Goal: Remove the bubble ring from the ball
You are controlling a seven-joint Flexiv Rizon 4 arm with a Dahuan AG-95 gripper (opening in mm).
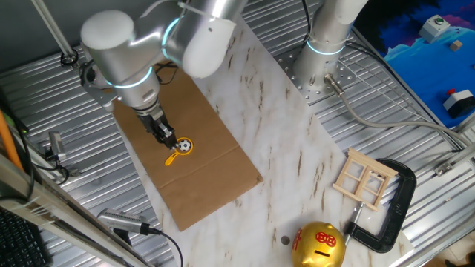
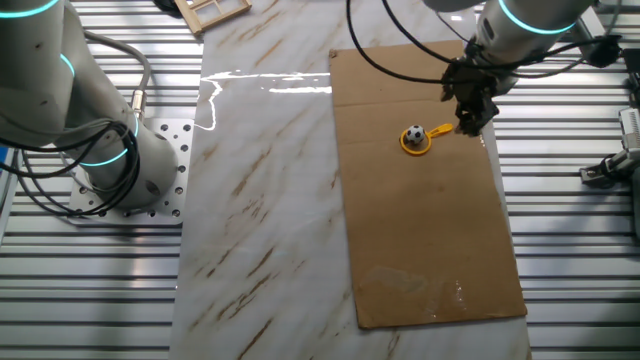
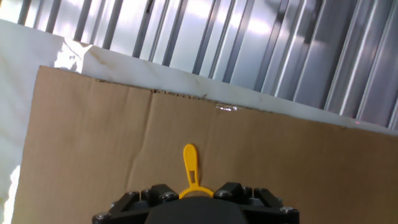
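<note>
Yellow bubble ring (image 2: 417,139) around ball (image 2: 414,134) | fingers (image 2: 466,124) over handle | spread unclear

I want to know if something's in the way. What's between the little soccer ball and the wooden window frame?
In one fixed view, only bare brown cardboard and bare marble tabletop lie between the ball and the wooden frame.

The gold round bank (image 1: 320,247) bears red marks (too small to read); nothing else carries text.
</note>
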